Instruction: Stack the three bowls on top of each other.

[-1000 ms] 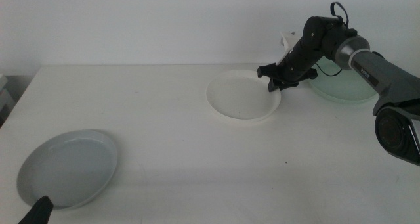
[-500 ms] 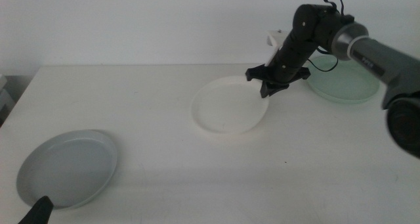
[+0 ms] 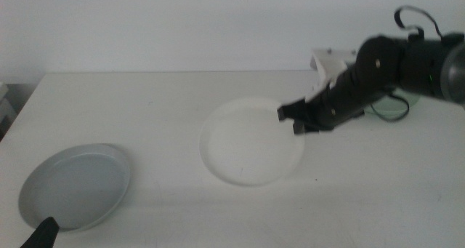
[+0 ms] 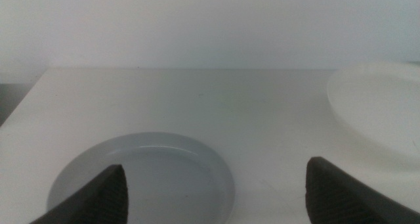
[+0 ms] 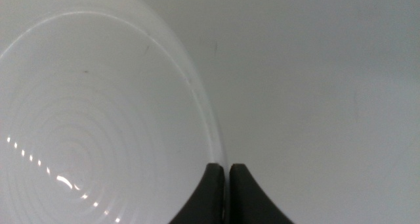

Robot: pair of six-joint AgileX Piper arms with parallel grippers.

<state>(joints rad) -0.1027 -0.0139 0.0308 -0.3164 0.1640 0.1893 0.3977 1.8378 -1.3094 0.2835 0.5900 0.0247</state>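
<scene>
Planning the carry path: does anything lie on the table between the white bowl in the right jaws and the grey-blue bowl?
Nothing visible does. The right gripper pinches the white bowl's rim, and only bare table lies between it and the grey-blue bowl. The left gripper waits over that bowl, jaws open.

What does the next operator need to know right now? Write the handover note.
Right gripper: shut on the white bowl, pinching its rim, mid-table.
Left gripper: open, waiting at the near left above the grey-blue bowl.
Green bowl: far right, mostly hidden behind the right arm.
Done: white bowl gripped.
Left: nothing is stacked yet; all three bowls sit apart.
</scene>
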